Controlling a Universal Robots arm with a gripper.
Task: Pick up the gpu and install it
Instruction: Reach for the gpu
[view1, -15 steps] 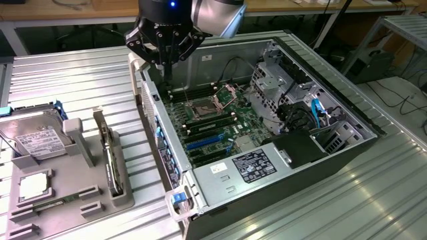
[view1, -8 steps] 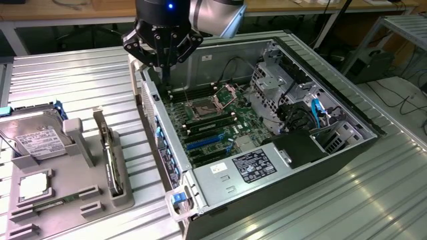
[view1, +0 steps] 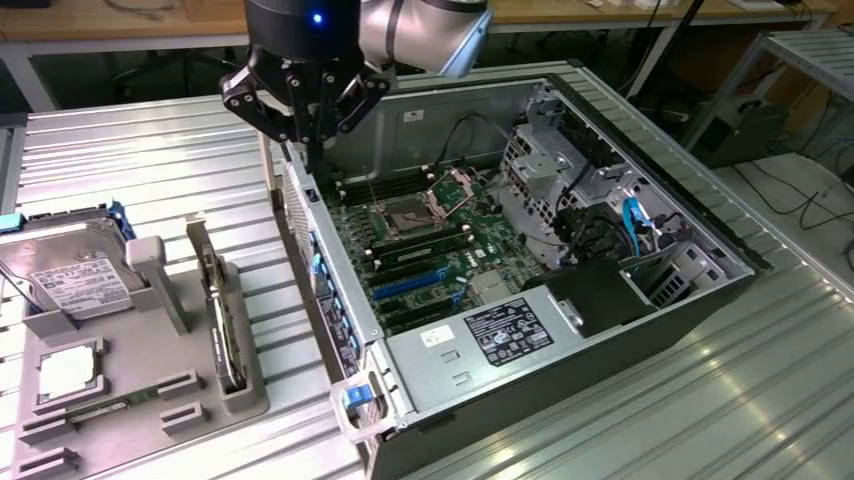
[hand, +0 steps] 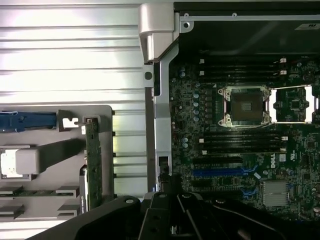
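The gpu (view1: 222, 312) stands on its edge in a slot of the grey holder (view1: 247, 395) at the exterior view's left. In the wrist view it appears as a thin green board (hand: 93, 162) seen edge-on. My gripper (view1: 314, 148) hangs shut and holding nothing over the near wall of the open computer case (view1: 320, 260), to the right of the holder and well above the gpu. The wrist view has the dark gripper (hand: 172, 182) over that same wall, between the holder and the motherboard (hand: 240, 150).
The holder also carries a silver hard drive (view1: 67, 278), a square silver chip (view1: 64, 372) and a slim memory stick (view1: 83, 410). Inside the case lie blue expansion slots (view1: 407, 287), a processor socket (hand: 246, 106), a power supply (view1: 514, 330) and drive cages with cables (view1: 601, 220).
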